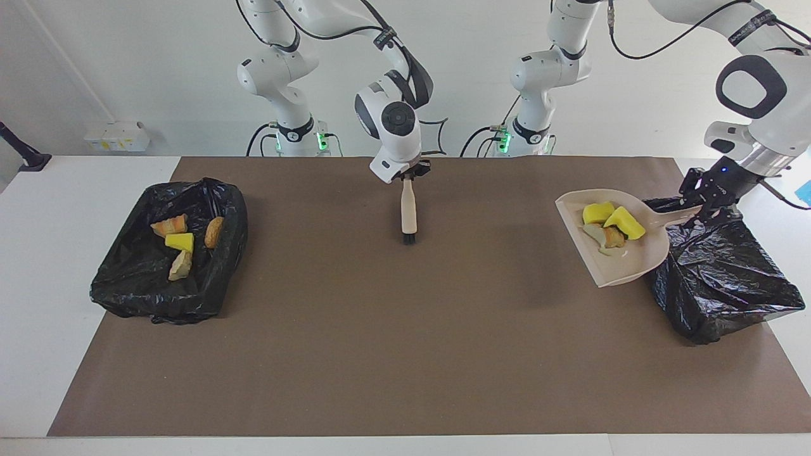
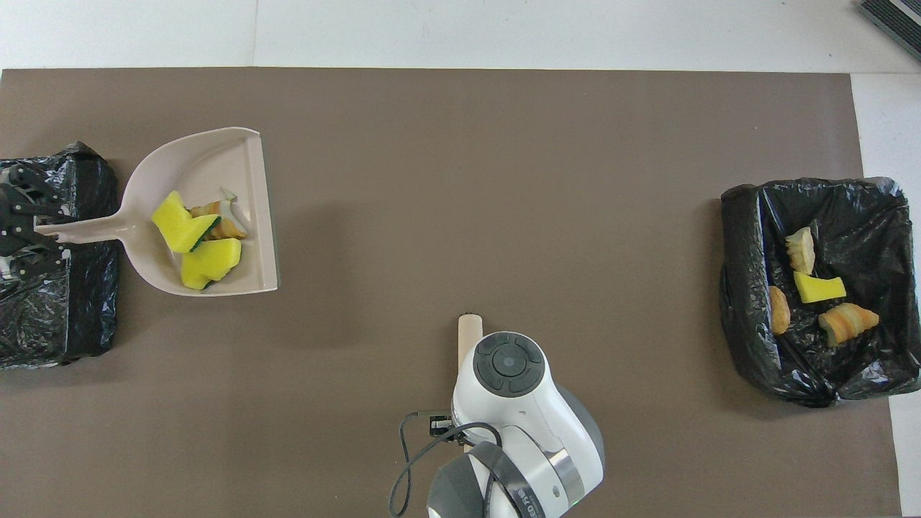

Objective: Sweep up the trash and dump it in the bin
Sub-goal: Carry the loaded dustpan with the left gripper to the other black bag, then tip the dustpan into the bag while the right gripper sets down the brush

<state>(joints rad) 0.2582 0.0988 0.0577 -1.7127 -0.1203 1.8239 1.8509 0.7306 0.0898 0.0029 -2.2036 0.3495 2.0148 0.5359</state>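
My left gripper [image 1: 702,204] [image 2: 32,230] is shut on the handle of the beige dustpan [image 1: 627,263] [image 2: 205,155]. It holds the pan raised, with the handle over the black-lined bin [image 1: 728,285] [image 2: 61,316] at the left arm's end of the table. Inside the pan lies trash [image 1: 618,221] [image 2: 194,244]: yellow foam chunks, an orange-brown piece and a pale lump. My right gripper [image 1: 408,174] is shut on the top of the beige brush [image 1: 408,212] [image 2: 468,333]. The brush rests bristles down on the mat. In the overhead view the right wrist hides that grip.
A second black-lined bin [image 1: 120,294] [image 2: 745,288] stands at the right arm's end of the table with several trash chunks [image 1: 179,241] [image 2: 819,288] in it. The brown mat [image 1: 380,348] covers most of the white table.
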